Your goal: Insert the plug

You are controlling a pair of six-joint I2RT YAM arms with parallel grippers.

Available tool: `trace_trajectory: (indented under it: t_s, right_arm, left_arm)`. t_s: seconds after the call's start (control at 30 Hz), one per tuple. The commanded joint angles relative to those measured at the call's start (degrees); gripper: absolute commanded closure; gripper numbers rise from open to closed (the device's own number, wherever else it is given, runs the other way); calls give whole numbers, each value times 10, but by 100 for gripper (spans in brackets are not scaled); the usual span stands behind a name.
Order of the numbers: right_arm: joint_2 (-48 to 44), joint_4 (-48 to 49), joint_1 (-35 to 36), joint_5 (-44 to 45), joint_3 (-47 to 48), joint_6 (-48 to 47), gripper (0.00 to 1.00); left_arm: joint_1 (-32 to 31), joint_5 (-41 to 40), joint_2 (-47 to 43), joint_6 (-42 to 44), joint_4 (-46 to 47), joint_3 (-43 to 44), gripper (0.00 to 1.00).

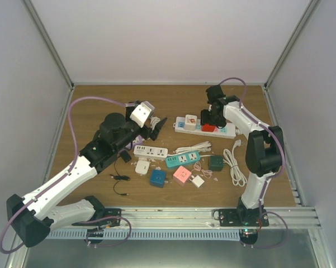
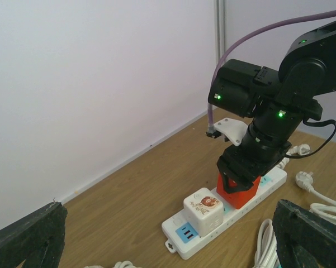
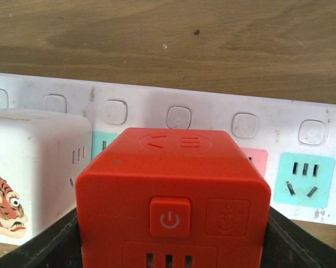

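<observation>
Right gripper (image 1: 208, 124) clamps the red cube (image 3: 170, 195) upright on the far-edge strip (image 1: 226, 132), presumably to seat it; left gripper (image 1: 156, 127) gapes, idle.

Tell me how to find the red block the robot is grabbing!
Look at the back right of the wooden table for the long white power strip. The right gripper holds the red cube on it, beside a white cube. Only this one is red, with a power button; its neighbour has a tiger picture.
</observation>
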Motion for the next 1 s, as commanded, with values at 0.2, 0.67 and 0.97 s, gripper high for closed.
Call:
trace_trajectory:
  t_s: [0.2,0.67,0.97]
  right_arm:
    - [37,-7,-2,-2,-18,1,43]
    - [77,-15,0,50,-25,16,40]
    - [125,-16,-5,61,-19,-6,41]
  left_arm:
    - [4,-10,4,3,24,-7,1]
    - [4,-21,4,6,24,-7,1]
    - [4,-31,0,10,22,-7,1]
